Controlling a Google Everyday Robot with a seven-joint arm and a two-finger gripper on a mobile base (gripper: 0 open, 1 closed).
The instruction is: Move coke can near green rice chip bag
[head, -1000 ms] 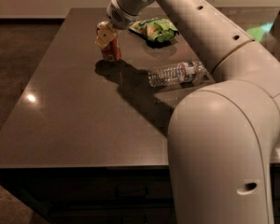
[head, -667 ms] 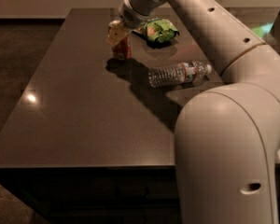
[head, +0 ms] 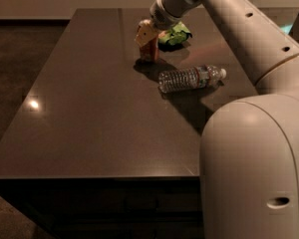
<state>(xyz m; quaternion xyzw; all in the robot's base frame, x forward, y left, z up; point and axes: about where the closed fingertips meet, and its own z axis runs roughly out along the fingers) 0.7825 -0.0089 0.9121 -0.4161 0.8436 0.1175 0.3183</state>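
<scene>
The tool (head: pixel 147 33) clamps the coke can (head: pixel 150 52) just beside the green rice chip bag (head: pixel 175 34); release onto the worktop (head: pixel 89 108) seems left

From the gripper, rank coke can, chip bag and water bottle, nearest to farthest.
The gripper is over the far end of the table.
1. coke can, directly under it.
2. chip bag, just beside it.
3. water bottle, lying nearer the camera.

The table (head: pixel 89 133) has a smooth, dark, semi-gloss top with one bright reflection; the coke can (head: pixel 150 53) is red, apparently metal; the green rice chip bag (head: pixel 175 34) is glossy crinkled film; the water bottle (head: pixel 189 77) is clear ribbed plastic; the gripper (head: pixel 146 34), clamped at the can's top, looks pale and matt; the arm shell (head: pixel 249 29) is smooth satin plastic.
</scene>
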